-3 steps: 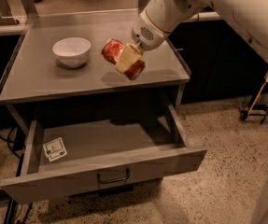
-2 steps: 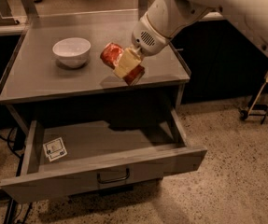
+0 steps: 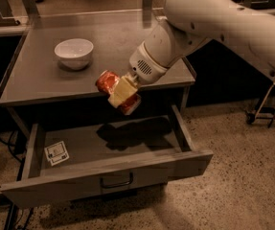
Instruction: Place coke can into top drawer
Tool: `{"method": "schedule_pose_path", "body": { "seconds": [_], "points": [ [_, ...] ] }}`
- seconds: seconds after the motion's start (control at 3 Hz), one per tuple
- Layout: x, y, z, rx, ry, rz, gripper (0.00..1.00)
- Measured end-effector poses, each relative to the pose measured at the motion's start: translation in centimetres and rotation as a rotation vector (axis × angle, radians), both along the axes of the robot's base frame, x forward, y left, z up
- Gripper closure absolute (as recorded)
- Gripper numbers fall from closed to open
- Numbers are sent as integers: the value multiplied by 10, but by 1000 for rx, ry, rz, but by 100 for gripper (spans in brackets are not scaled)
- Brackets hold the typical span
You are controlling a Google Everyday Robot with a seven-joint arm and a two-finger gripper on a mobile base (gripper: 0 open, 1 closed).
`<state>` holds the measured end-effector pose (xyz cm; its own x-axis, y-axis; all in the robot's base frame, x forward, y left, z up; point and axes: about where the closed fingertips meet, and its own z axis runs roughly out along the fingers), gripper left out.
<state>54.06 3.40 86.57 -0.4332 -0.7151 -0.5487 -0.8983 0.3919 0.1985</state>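
My gripper (image 3: 120, 94) is shut on the coke can (image 3: 108, 82), a red can held tilted on its side. It hangs in the air just in front of the table's front edge, above the open top drawer (image 3: 127, 145). The drawer is pulled out, grey inside, with a dark bar handle (image 3: 116, 182) on its front and a small white sticker (image 3: 56, 152) at its left. The can's shadow falls on the drawer floor.
A white bowl (image 3: 74, 52) stands on the grey table top (image 3: 41, 75) at the back left. My white arm (image 3: 213, 23) reaches in from the upper right. A wheeled stand (image 3: 266, 111) is on the floor at the right.
The gripper with the can has moved forward and down, from over the table top to past its front edge, above the open drawer.
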Motion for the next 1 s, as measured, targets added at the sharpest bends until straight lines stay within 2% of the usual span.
{"method": "schedule_pose_path", "body": {
  "seconds": [0.33, 1.0],
  "points": [
    [-5, 1, -28, -5, 56, -5, 100],
    [-6, 2, -31, -2, 67, -4, 100]
  ]
}}
